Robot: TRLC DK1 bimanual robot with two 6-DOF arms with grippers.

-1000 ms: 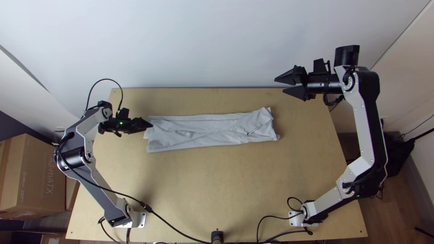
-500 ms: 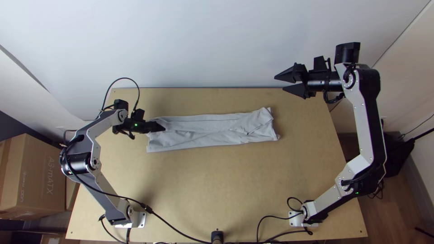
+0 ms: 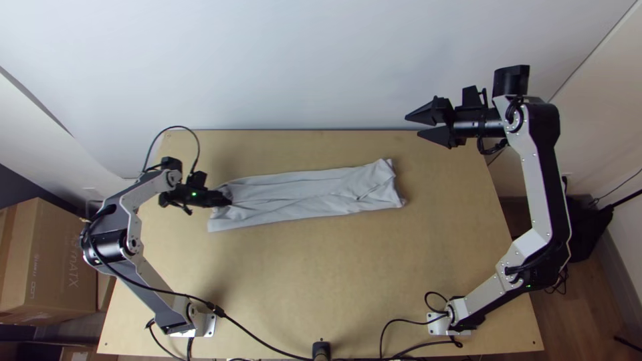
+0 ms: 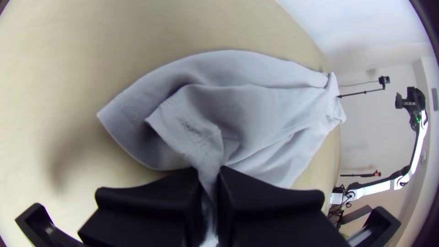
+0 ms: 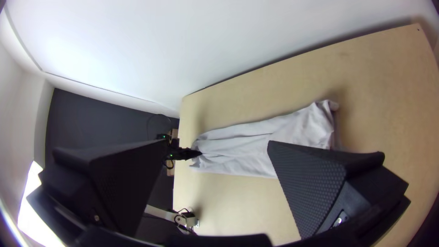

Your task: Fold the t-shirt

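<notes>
The light grey t-shirt [image 3: 307, 195] lies as a long, narrow folded strip across the table's middle, slightly wrinkled. At its left end my left gripper [image 3: 229, 198] is shut on the cloth. In the left wrist view a bunched piece of the t-shirt [image 4: 256, 105] runs between the fingers of my left gripper [image 4: 210, 176], with a hemmed edge folded over beside them. My right gripper [image 3: 416, 126] stands open off the table's far right edge, holding nothing. In the right wrist view the strip [image 5: 247, 148] shows beyond the wide-apart fingers of my right gripper [image 5: 217, 142].
The wooden table [image 3: 321, 281] has bare wood in front of and behind the cloth. A wall [image 3: 301, 60] rises along its far edge. Cables [image 3: 267, 341] run along the near edge, and a cardboard box [image 3: 50, 261] stands off to the left.
My left gripper moved right over the cloth's left end, closed on it, then moved back left a little, dragging the strip slightly left. The right arm has hardly moved.
</notes>
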